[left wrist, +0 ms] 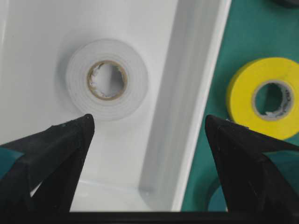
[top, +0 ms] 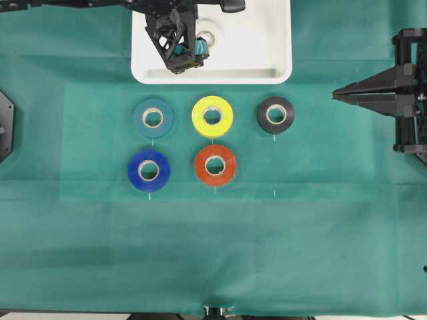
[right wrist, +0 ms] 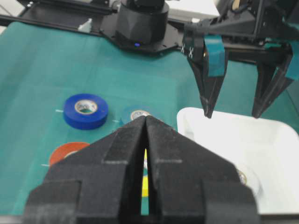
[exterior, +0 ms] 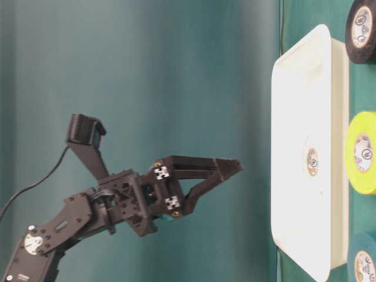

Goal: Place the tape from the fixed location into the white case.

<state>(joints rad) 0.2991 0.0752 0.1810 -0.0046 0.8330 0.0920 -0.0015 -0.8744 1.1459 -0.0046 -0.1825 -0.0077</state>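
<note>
Tape, a white roll with a pale cardboard core [left wrist: 107, 80], lay flat inside the large shallow white rectangular plastic case [top: 270, 40], alone on its floor. Left gripper [left wrist: 148, 125] hung above it with jaws wide and empty. Right gripper [top: 335, 95] was pressed together, well apart. Yellow roll [top: 212, 116] sat on the green-covered desk [top: 213, 253] beside the case.

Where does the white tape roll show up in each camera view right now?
Overhead: white tape at top centre in the white case, partly under the left gripper.
Table-level: right of centre, flat on the case floor.
Left wrist: upper left, above the open fingertips.
Right wrist: lower right, in the case.
Shared landmark: the yellow roll beside the case.
</note>
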